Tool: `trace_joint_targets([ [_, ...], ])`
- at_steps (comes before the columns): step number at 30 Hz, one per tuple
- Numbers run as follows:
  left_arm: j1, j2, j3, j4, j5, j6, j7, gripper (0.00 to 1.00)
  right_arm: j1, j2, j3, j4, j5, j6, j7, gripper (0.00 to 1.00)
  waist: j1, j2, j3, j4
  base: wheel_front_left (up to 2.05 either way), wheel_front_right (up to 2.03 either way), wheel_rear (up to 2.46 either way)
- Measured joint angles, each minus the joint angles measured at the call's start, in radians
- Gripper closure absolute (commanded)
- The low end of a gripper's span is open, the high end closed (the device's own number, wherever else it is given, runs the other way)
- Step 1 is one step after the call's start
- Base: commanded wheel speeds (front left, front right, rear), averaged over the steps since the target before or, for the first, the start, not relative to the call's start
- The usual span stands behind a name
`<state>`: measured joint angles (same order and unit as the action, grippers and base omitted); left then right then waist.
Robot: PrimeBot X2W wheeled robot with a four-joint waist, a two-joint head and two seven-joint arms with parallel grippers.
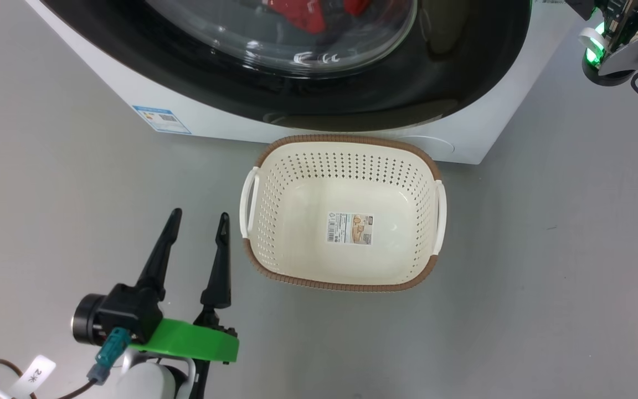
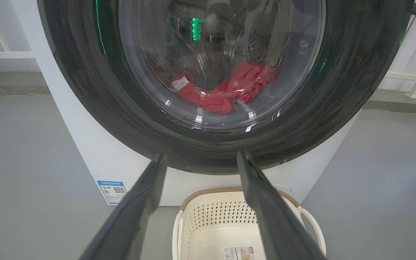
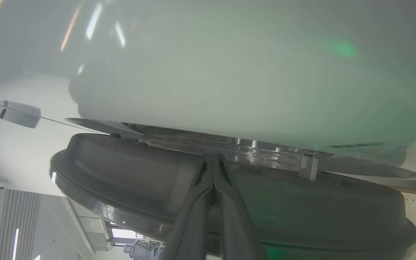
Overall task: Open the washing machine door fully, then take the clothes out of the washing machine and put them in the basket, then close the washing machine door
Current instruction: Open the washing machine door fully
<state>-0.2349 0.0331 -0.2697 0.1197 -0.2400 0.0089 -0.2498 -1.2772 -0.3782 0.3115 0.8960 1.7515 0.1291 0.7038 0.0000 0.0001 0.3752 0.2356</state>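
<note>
Door stage, not yet completed. The washing machine door (image 1: 463,72), a glossy black ring round a bulging glass window, stands ajar from the white washing machine (image 1: 214,119). The right gripper (image 3: 213,157) is the nearer one: jaws clenched together on nothing, tips set at the gap between the door's grey edge and the white front, beside a metal fitting. That edge runs crosswise to the jaws, so the coming pull, in my judgement, must draw outward from the front. The left gripper (image 1: 200,213) hangs high over the floor (image 1: 47,183), jaws released and wide, pointing at the door, just left of the basket (image 1: 346,138), which stands empty below the door. The clothes (image 2: 226,90) — red, one white patch — lie in the drum behind the glass.
</note>
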Motion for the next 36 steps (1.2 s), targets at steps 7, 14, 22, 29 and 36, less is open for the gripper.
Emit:
trace_joint_targets([
  [7,0.0,0.0,-0.01,0.004,-0.001,0.006,0.0,0.0,0.012,0.002,0.003,-0.021,-0.019,0.0,0.027,1.0,0.0,0.0,-0.017,0.002,0.0,0.0,0.0],
  [14,0.002,0.0,-0.013,0.009,-0.002,0.006,0.0,0.0,0.06,0.006,0.006,-0.041,-0.025,0.0,0.058,1.0,0.0,0.0,-0.048,-0.002,0.0,0.0,0.0],
  [22,0.019,0.0,-0.018,0.011,-0.002,0.006,0.0,0.0,0.149,0.03,0.017,-0.078,-0.03,0.0,0.096,1.0,0.0,0.0,-0.088,-0.004,0.0,0.0,0.0],
  [29,0.05,0.0,-0.022,0.016,0.001,0.008,0.0,0.0,0.253,0.041,0.028,-0.142,-0.038,0.0,0.115,1.0,0.0,-0.0001,-0.13,-0.003,0.0,0.0,0.0],
  [36,0.093,0.001,-0.02,0.02,0.001,0.01,0.0,0.0,0.354,0.062,0.031,-0.199,-0.055,0.0,0.141,1.0,0.0,0.0,-0.176,-0.001,0.0,0.0,0.0],
])
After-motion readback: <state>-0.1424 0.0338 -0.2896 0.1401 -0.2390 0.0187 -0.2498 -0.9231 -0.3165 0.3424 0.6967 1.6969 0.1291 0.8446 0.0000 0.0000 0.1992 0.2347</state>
